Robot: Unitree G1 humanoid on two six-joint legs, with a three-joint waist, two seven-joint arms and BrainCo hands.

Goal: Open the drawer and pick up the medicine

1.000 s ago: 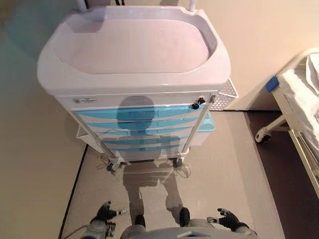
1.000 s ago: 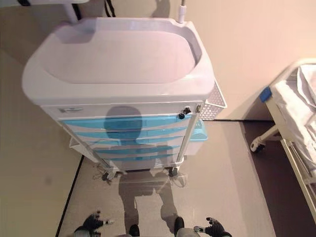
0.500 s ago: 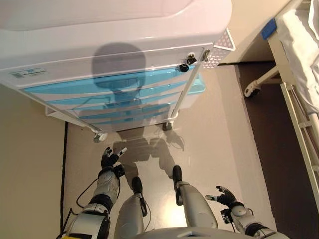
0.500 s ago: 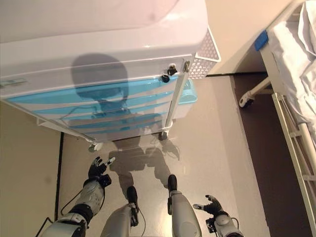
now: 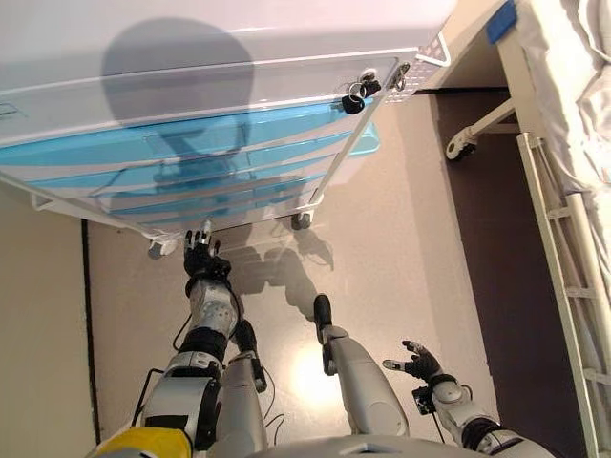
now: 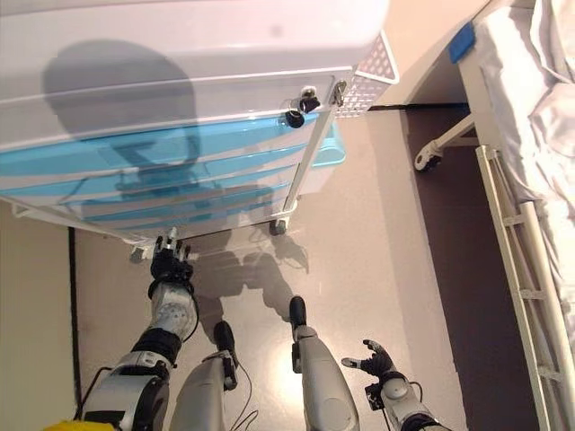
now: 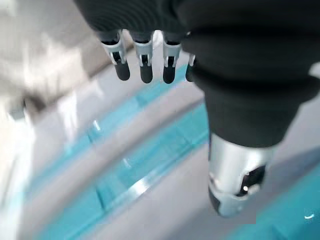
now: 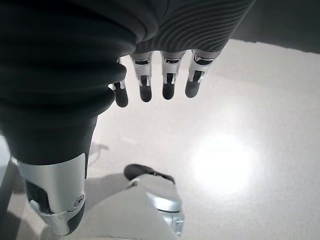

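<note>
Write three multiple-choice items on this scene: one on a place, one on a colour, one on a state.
1. Where is the left hand?
A. low by the cart's bottom drawers
B. on the cart's top
C. on the bed
2. What colour are the drawer fronts?
A. red
B. blue
C. black
3. How are the drawers?
A. all shut
B. top one pulled out
C. removed

Answers: 1 A, it is raised before the lowest fronts. 2 B, blue bands cross the white cart. 3 A, every front sits flush.
</note>
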